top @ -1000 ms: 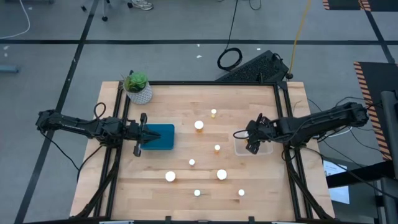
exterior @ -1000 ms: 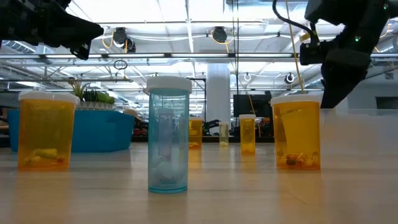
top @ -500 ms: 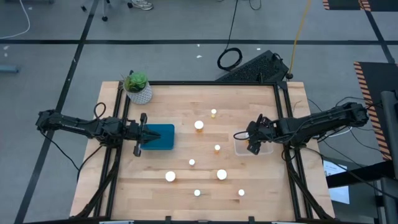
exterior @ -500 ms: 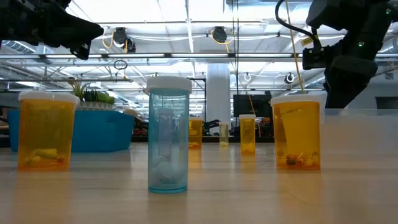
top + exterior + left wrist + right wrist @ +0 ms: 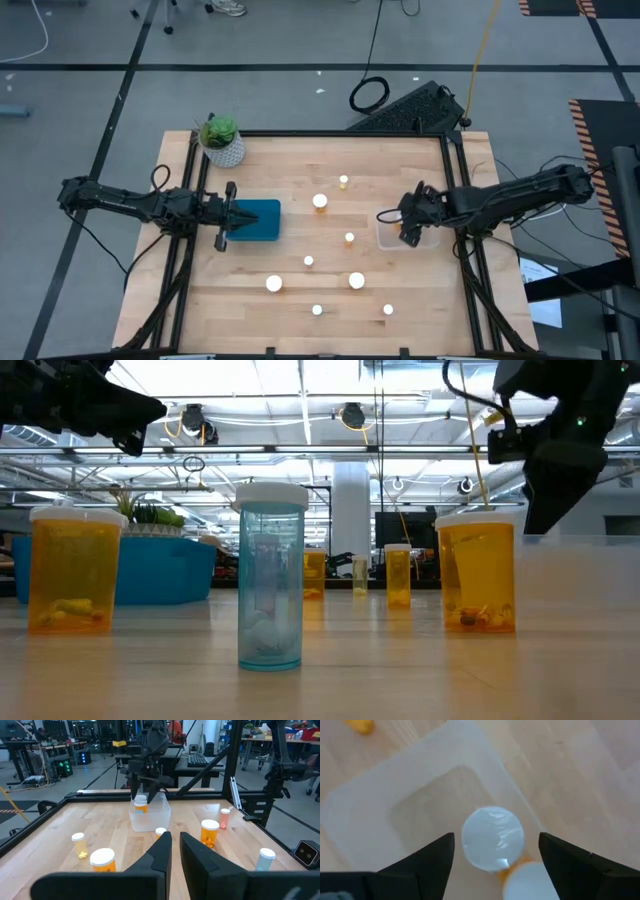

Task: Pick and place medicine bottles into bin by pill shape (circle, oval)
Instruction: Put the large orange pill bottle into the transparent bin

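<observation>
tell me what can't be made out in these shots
- Pill shapes in the bottles: too small in the high view.
- Inside of the blue bin: partly covered by the left gripper from above.
- Contents of the clear bin: the right gripper and a white cap block the right wrist view.

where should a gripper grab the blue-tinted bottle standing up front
Probably grip the blue-tinted bottle on its straight round body just under the white cap, coming down from above with a finger on each side. It stands upright with free space either side, and the slightly wider cap should stop it slipping.
</observation>
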`<state>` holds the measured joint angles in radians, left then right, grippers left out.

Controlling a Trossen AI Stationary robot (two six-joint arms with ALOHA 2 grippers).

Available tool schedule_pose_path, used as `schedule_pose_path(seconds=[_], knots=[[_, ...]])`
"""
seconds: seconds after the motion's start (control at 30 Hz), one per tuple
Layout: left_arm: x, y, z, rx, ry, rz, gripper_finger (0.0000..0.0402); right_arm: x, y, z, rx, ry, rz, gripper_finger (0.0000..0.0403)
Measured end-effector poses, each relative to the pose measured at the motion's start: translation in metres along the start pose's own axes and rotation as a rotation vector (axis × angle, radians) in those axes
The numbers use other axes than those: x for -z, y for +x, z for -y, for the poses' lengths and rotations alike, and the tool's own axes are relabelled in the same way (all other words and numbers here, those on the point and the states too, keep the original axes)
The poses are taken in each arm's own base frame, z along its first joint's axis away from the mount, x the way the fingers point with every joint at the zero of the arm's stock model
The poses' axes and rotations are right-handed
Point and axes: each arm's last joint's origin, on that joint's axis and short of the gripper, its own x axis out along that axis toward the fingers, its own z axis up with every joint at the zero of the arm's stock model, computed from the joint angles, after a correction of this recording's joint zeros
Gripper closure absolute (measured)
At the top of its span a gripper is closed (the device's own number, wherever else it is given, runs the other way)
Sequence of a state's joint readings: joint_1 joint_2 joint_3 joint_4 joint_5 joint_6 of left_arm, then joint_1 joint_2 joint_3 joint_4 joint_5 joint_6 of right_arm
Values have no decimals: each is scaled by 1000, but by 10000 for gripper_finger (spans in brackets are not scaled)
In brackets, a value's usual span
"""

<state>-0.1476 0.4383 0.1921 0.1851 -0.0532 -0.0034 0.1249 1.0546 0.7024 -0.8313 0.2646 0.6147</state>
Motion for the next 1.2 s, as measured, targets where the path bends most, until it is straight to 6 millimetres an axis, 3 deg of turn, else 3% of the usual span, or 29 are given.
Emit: schedule_pose_path(seconds=[0.23, 0.53, 0.83, 1.0, 1.2], knots=[[0, 0, 0, 0, -10, -1, 360, -14, -32, -10, -110, 21, 137, 118], [0, 6, 0, -3, -44, 9, 360, -35, -49, -55, -253, -80, 648, 118], [8, 27, 0, -36, -22, -34, 360, -50, -13, -93, -245, -138, 704, 118], [5, 38, 1, -45, -20, -99, 360, -66, 14, -98, -198, -129, 731, 118], [1, 51, 2, -49, -36, -209, 360, -89, 32, -97, -178, -130, 693, 118]])
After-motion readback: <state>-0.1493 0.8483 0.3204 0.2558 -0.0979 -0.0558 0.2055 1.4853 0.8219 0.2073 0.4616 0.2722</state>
